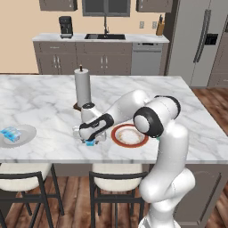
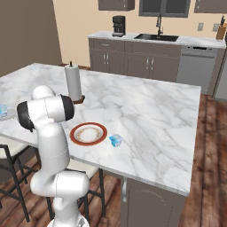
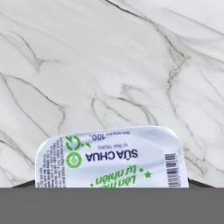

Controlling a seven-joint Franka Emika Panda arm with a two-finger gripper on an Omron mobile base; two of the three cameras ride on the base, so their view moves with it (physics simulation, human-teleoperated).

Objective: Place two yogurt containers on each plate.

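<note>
the pincer (image 1: 90,141) hangs low over a yogurt cup (image 3: 111,157) near the marble surface's (image 1: 40,100) front edge; its state is unclear. the red-rimmed plate (image 1: 129,136) sits just beside, bare marble beyond.

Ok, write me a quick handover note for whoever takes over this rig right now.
Gripper: down on the counter left of the red-rimmed plate, over a yogurt container; whether the fingers have closed on it cannot be told.
Grey plate: at the counter's left end, holding at least one yogurt container; a second cannot be made out.
Another yogurt container sits on the counter just right of the red-rimmed plate.
Done: grey plate started. Left: red-rimmed plate has none yet; it needs two, and check the grey plate's count.
</note>
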